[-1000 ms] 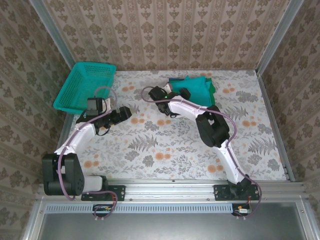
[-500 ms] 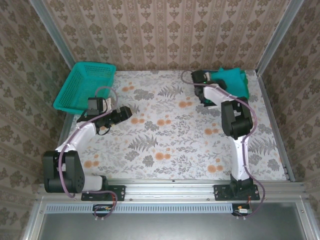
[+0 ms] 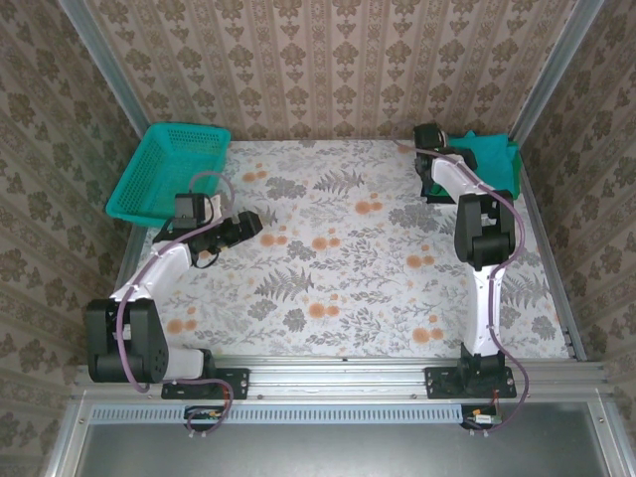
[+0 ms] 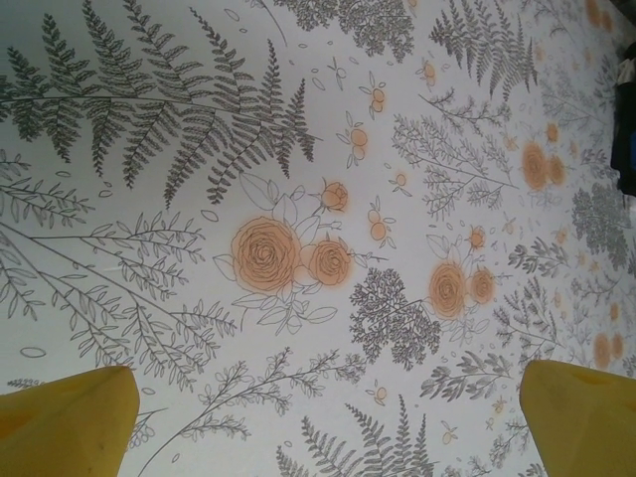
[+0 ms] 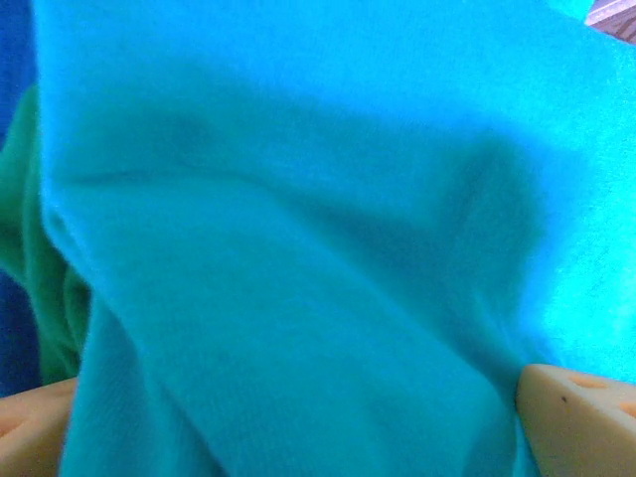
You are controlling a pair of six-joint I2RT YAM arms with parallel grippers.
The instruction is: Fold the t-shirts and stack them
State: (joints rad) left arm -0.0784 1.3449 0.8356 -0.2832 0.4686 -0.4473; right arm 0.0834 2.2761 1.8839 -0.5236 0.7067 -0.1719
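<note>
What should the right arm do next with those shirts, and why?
Probably ease the right end effector straight back off the teal t-shirt: its jaws stand wide open over the cloth, and the stack already sits in the table's far right corner.

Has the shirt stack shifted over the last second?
Yes. The t-shirts slid rightward along the back wall into the far right corner, with the right end effector beside them.

The t-shirts (image 3: 492,159) lie piled at the far right corner of the table (image 3: 348,273). A teal shirt (image 5: 298,248) is uppermost, slightly rumpled, with a green shirt (image 5: 25,238) and a blue shirt (image 5: 12,60) edging out beside it.
</note>
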